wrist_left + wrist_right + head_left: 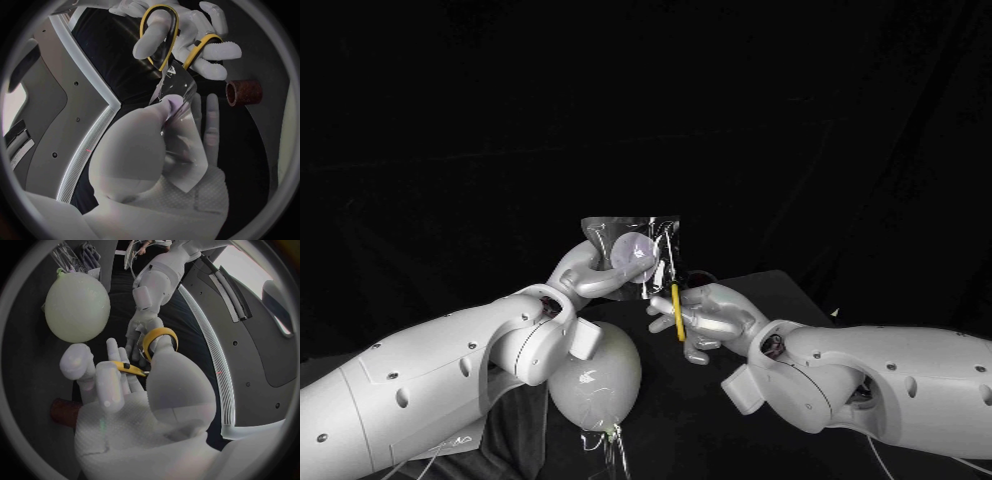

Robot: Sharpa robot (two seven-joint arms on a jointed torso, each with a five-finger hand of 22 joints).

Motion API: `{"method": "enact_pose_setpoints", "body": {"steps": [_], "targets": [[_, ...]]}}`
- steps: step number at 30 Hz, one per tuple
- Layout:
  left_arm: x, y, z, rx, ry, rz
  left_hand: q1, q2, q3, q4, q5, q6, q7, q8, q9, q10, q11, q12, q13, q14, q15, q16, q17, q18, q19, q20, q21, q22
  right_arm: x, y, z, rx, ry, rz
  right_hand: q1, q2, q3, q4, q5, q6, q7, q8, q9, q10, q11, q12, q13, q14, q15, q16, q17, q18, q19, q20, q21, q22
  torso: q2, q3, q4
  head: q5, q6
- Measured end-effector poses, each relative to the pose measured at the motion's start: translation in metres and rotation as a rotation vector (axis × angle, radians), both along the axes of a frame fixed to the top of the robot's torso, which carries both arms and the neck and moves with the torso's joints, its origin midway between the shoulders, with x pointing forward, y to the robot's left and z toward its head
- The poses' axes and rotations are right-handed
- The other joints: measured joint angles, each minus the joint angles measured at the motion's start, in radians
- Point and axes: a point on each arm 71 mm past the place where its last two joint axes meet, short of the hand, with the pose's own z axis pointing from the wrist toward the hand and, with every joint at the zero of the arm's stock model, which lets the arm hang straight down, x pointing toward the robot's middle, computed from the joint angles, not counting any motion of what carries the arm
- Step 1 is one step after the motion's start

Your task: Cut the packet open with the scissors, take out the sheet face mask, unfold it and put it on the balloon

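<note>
Two hands are meeting above the balloon (596, 380) in the head view. The left hand (596, 272) is lifting the packet (630, 243) upright, its fingers pinching the middle from the left so that the right side is standing free for the cut. The right hand (708, 318) is gripping the scissors (678, 312) by their yellow loops, fingers closed through them, with the blades pointing up along the packet edge nearest that hand. The packet is showing as a flat, glossy rectangle of clear film with a pale round patch inside. The balloon, pale, smooth and egg-shaped, is lying knot-end towards the robot on the black worktop (776, 285), just beside the left forearm, probably parked close so the mask needs little carrying. In the left wrist view the thumb and a finger are pressing the crinkled film between them while the other fingers are standing straight alongside. The dark blades are touching the film's edge, though I cannot tell whether they are biting into it. A short brown cylinder (245, 92) is standing on the worktop beyond. In the right wrist view the right hand's fingers are wrapping the smooth yellow handles, and the balloon is sitting well apart from the blades, out of their way.
</note>
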Motion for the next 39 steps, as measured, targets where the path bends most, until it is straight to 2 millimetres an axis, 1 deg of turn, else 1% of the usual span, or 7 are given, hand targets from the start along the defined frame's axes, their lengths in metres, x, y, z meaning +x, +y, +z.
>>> {"method": "enact_pose_setpoints", "body": {"steps": [9,14,19,25,30,34,39], "targets": [[-0.001,-0.0005,0.0,0.006,-0.01,-0.006,0.001,0.001,0.0,0.0,0.0,-0.001,0.003,0.003,0.0,-0.002,0.002,0.0,0.0,-0.003,0.004,0.0,0.0,0.0,-0.004,-0.004,0.004,0.001,0.0027,-0.0004,0.0008,0.006,-0.006,-0.016,0.024,0.033,-0.021,-0.002,0.0,0.039,-0.015,0.02,0.007,0.047,-0.01,0.03,-0.001,0.018,-0.018,0.016,0.031,-0.001,0.032,-0.01,0.047,0.0,0.0,-0.0004,0.0006,-0.004,0.003],[-0.0016,-0.0013,0.0005,0.005,-0.014,-0.009,0.001,0.001,0.003,-0.003,-0.002,0.0,0.004,0.003,0.0,-0.002,0.002,0.0,0.0,-0.003,0.003,0.0,0.0,0.0,-0.004,-0.004,0.004,0.001,0.0037,-0.0015,0.0007,0.008,-0.007,-0.029,0.054,0.081,-0.041,-0.003,0.0,0.118,-0.054,0.063,0.022,0.145,-0.045,0.08,0.024,0.031,-0.049,0.037,0.08,-0.002,0.076,-0.041,0.122,0.0,0.0,-0.0004,0.0005,-0.005,0.003],[-0.0017,-0.0014,0.0006,0.003,-0.016,-0.009,0.001,0.001,0.003,-0.003,-0.002,0.0,0.004,0.003,0.0,-0.002,0.002,0.0,0.001,-0.003,0.003,0.0,0.0,0.0,-0.004,-0.003,0.004,0.001,0.0045,-0.0027,0.0005,0.007,-0.008,-0.042,0.081,0.118,-0.066,-0.002,0.0,0.183,-0.094,0.105,0.047,0.204,-0.053,0.126,0.065,0.031,-0.081,0.048,0.122,-0.008,0.108,-0.072,0.173,-0.001,0.0,-0.001,0.0002,-0.005,0.003],[-0.0019,-0.0015,0.0005,0.002,-0.017,-0.01,0.001,0.001,0.003,-0.003,0.0,0.0,0.004,0.003,0.0,-0.002,0.002,0.0,0.001,-0.003,0.003,0.0,-0.001,0.0,-0.004,-0.003,0.004,0.001,0.0048,-0.003,0.0005,0.005,-0.009,-0.049,0.1,0.143,-0.088,-0.003,0.0,0.209,-0.109,0.121,0.067,0.227,-0.063,0.14,0.097,0.032,-0.093,0.048,0.142,-0.009,0.12,-0.085,0.185,-0.001,0.0,-0.0009,0.0005,-0.006,0.007],[-0.0019,-0.0014,0.0005,0.001,-0.018,-0.01,0.002,0.002,0.003,-0.003,0.0,-0.001,0.005,0.002,0.0,-0.003,0.003,0.0,0.001,-0.003,0.003,0.0,0.0,0.0,-0.004,-0.003,0.004,0.002,0.0046,-0.0029,0.0007,0.003,-0.011,-0.051,0.1,0.148,-0.112,-0.004,0.0,0.21,-0.11,0.121,0.074,0.227,-0.063,0.14,0.109,0.032,-0.093,0.048,0.123,-0.009,0.12,-0.085,0.185,0.0,0.0,-0.0004,0.0005,-0.006,0.01],[-0.0017,-0.001,0.0005,0.001,-0.018,-0.009,0.002,0.002,0.003,-0.003,0.0,0.002,0.002,0.001,0.0,-0.003,0.003,0.0,0.001,-0.003,0.004,0.0,0.0,0.0,-0.004,-0.003,0.004,0.002,0.0043,-0.0025,0.0008,0.003,-0.012,-0.05,0.11,0.154,-0.151,-0.004,0.0,0.157,-0.088,0.096,0.073,0.203,-0.083,0.098,0.107,0.034,-0.089,0.042,0.109,-0.01,0.11,-0.082,0.162,0.0,0.0,0.0,0.0001,-0.006,0.011],[-0.0016,-0.0007,0.0004,0.001,-0.018,-0.009,0.002,0.002,0.003,-0.003,0.0,0.002,0.002,-0.001,0.0,-0.003,0.003,0.0,0.001,-0.003,0.004,0.0,0.0,0.0,-0.004,-0.003,0.004,0.002,0.0038,-0.0019,0.001,0.004,-0.013,-0.048,0.121,0.141,-0.187,-0.007,0.0,0.086,-0.046,0.05,0.06,0.108,-0.046,0.035,0.085,0.03,-0.052,0.03,0.078,-0.015,0.078,-0.054,0.116,0.0,0.0,0.0003,0.0,-0.005,0.012]]}}
